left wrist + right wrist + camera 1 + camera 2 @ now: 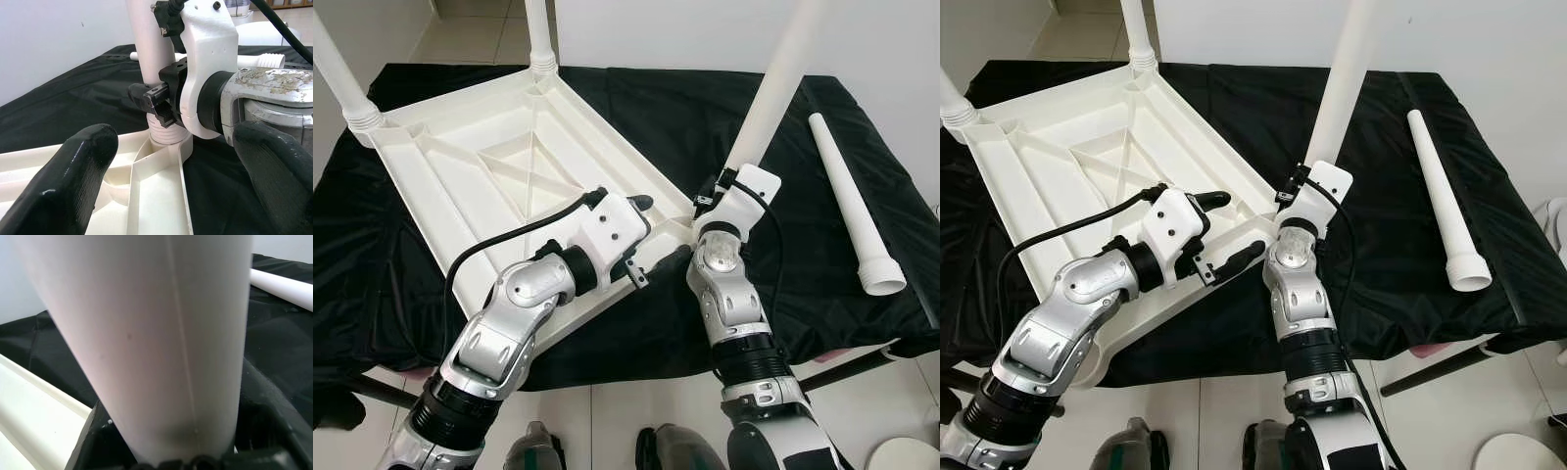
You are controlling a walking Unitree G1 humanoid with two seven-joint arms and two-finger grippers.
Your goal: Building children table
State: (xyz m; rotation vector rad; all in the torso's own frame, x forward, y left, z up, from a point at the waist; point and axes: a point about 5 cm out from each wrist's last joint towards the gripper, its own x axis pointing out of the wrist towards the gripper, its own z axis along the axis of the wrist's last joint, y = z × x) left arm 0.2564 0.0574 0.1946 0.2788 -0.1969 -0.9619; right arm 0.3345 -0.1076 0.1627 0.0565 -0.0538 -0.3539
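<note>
Right gripper [161, 100] clamps the upright white plastic table leg [781, 83] just above its corner socket, seemingly to seat it in the upturned white ribbed tabletop [470, 181] on the black-draped table [705, 117], while the left gripper [656, 235] spreads open beside that corner, likely steadying; a spare white tapered leg [850, 201] lies well apart.

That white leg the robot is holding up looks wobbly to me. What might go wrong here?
The right gripper clamps the leg low, near its corner socket, and the leg leans, so it may jam or pop out. The left gripper is open beside the upturned tabletop, not gripping it, so the top could slide on the black cloth. The spare leg lies loose and might roll.
</note>
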